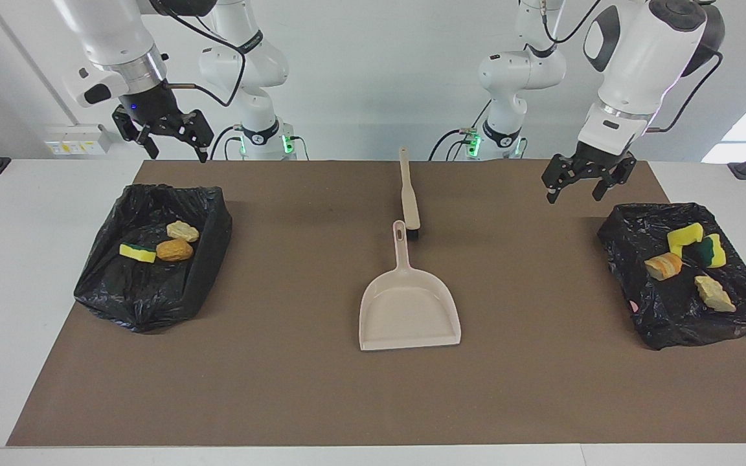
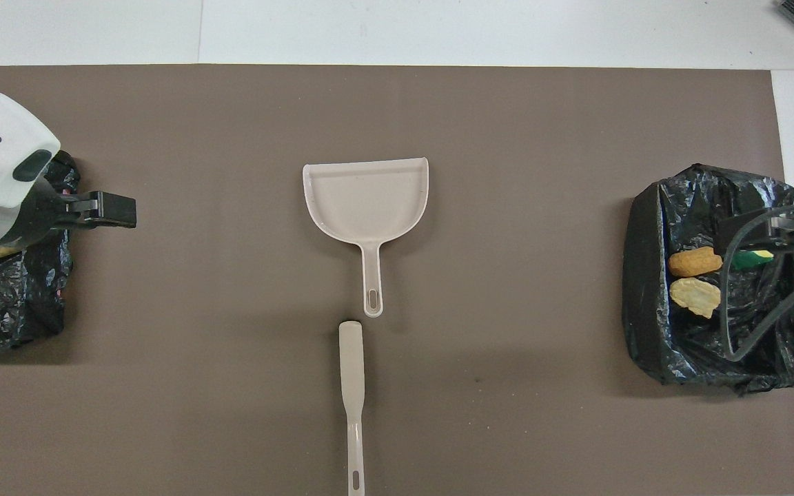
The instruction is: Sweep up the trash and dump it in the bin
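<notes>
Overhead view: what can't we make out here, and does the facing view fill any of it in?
- Bin at the left arm's end: cut by the frame edge and covered by the left arm; only two scraps peek out. Facing view shows four sponge pieces inside.
- Bin at the right arm's end: cables and the right gripper cover part of it; the green-and-yellow piece barely shows.
- Brush: handle cut by the bottom edge; bristles unseen.
- Left gripper: one finger hidden from above.
</notes>
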Controlling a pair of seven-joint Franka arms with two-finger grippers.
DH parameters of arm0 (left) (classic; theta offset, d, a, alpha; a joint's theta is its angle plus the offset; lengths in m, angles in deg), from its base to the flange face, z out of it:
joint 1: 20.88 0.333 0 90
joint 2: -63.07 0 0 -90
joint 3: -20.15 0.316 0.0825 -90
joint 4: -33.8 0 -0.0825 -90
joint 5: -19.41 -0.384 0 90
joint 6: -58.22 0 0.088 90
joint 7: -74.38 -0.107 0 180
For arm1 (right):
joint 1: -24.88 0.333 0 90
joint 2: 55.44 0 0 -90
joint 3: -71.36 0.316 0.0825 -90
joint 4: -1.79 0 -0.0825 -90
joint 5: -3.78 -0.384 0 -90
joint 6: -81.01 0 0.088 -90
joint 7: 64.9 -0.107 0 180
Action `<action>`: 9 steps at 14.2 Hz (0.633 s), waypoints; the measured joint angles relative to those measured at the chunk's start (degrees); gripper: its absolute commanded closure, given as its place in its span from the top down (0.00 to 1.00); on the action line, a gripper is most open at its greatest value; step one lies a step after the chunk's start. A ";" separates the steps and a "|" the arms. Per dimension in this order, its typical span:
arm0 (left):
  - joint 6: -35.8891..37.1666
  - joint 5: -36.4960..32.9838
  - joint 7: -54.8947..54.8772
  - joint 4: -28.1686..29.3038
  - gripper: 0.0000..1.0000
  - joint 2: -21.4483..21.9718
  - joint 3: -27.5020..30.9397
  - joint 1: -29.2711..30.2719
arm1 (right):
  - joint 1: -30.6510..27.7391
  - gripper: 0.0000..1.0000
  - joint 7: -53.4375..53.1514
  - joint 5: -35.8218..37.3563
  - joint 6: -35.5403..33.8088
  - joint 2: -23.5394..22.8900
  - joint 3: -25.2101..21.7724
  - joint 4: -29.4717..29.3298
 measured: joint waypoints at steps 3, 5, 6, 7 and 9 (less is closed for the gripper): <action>3.08 0.03 -0.90 -2.74 1.00 0.13 1.93 -0.24 | -0.06 1.00 0.32 0.04 0.00 -0.33 0.00 -0.24; 7.43 0.04 -2.94 -5.61 1.00 0.23 3.77 -0.70 | -0.06 1.00 0.33 0.05 0.00 -0.43 0.00 -0.28; 9.51 0.04 -3.68 -6.47 1.00 0.32 5.44 -1.75 | -0.06 1.00 0.34 0.05 0.00 -0.44 0.00 -0.28; 11.36 0.04 -4.15 -7.06 1.00 0.43 8.20 -4.03 | -0.06 1.00 0.34 0.05 0.00 -0.44 0.00 -0.29; 13.30 0.04 -4.68 -7.72 1.00 1.17 13.91 -9.28 | -0.05 1.00 0.35 0.05 0.00 -0.44 0.00 -0.29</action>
